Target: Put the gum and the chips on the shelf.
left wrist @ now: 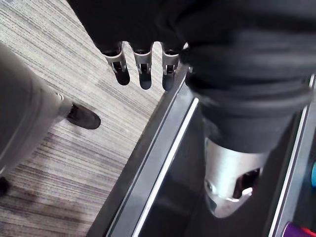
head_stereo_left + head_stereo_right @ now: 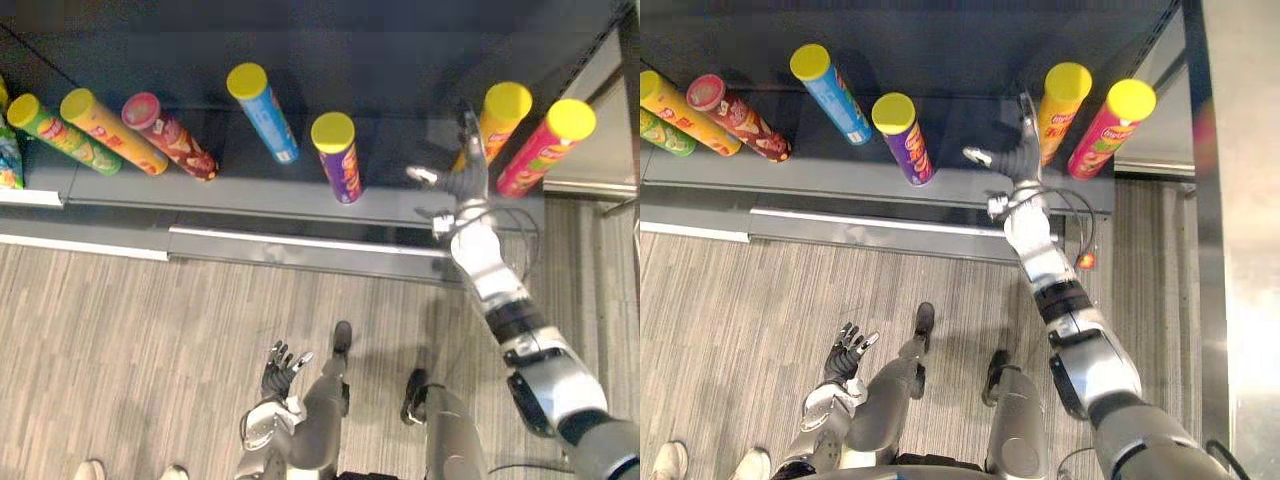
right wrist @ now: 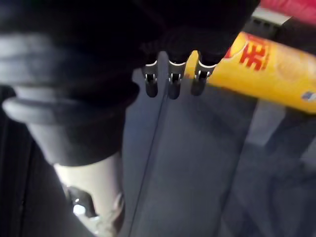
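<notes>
Seven chip cans at least stand on the shelf (image 2: 250, 190), and we log them from its left end: green can (image 2: 60, 133), then blue can (image 2: 270, 118) and purple can (image 2: 343, 165) near the middle, the purple one close to the front edge. Left hand (image 2: 283, 366) hangs low over the floor (image 2: 120, 340), fingers relaxed and spread, holding nothing. Toward the shelf's right end, right hand (image 2: 466, 180) is wide, fingers straight, thumb out, just beside the orange can (image 2: 497, 115); contact we cannot tell. That can stands upright, base on the shelf, yellow lid up toward the head camera, long axis vertical; pink can (image 2: 540, 150) stands just beyond it. We judge the chips step to be at release. Next: draw the hand straight back over the front edge without brushing either can.
</notes>
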Controlling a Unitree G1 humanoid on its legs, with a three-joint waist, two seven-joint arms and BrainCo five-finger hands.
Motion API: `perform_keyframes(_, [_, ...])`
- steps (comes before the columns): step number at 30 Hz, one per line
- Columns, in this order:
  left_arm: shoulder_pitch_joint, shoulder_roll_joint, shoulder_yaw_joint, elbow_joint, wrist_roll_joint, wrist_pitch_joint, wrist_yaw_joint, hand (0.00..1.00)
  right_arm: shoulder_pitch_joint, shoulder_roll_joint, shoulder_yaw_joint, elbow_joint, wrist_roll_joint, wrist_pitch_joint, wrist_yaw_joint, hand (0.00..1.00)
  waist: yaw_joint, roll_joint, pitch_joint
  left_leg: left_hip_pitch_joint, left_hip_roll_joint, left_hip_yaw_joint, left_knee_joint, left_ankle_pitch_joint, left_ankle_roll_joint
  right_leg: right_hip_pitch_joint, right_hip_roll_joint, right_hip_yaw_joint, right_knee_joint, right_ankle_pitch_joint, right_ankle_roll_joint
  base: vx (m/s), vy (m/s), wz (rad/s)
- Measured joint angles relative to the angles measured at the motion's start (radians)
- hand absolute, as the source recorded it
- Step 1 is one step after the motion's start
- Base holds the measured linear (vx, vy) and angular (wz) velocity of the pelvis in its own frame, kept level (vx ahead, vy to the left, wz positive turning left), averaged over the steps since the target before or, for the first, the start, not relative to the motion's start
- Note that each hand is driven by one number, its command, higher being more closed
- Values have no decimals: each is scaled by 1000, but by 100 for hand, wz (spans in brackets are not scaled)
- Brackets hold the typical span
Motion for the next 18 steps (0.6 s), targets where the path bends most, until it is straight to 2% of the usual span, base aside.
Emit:
perform_keyframes(5, [43,8,65,67,67,39,0,0,284,44,-11,-153,0,11,74,0,-18,-15,-102,49,6,4,-25,0,0,98,22,5,-142,52,19,117,29,-8])
perform_keyframes(7, [75,10,88,84,81,59,5,0,387,66,-9,-210,-2,22,105,0,-36,-17,-144,61,5,6,-40,-1,0,116,26,12,-178,68,24,87,37,-15])
perform_keyframes(10, [100,10,118,123,100,82,13,0,514,70,-9,-232,-1,23,155,0,-41,-20,-176,80,4,14,-42,-3,-2,140,29,32,-215,90,29,14,39,-19])
perform_keyframes(12, [116,10,147,142,102,92,16,0,623,71,2,-236,-1,23,207,0,-45,-20,-201,107,9,24,-43,-27,8,164,34,43,-234,93,29,-48,41,-16])
perform_keyframes(13, [124,10,164,155,102,93,16,0,678,71,24,-245,2,25,238,0,-54,-28,-220,118,10,34,-43,-31,9,170,35,53,-237,94,31,-56,30,-26])
perform_keyframes(14, [133,11,181,164,103,96,19,0,726,74,49,-249,13,33,284,0,-62,-32,-243,126,14,43,-45,-37,8,175,40,67,-250,97,31,-58,25,-29])
perform_keyframes(18, [144,13,194,206,104,98,17,0,843,93,70,-225,67,90,382,0,-90,-28,-290,138,23,66,-49,-49,5,192,51,91,-287,115,32,-44,21,-22])
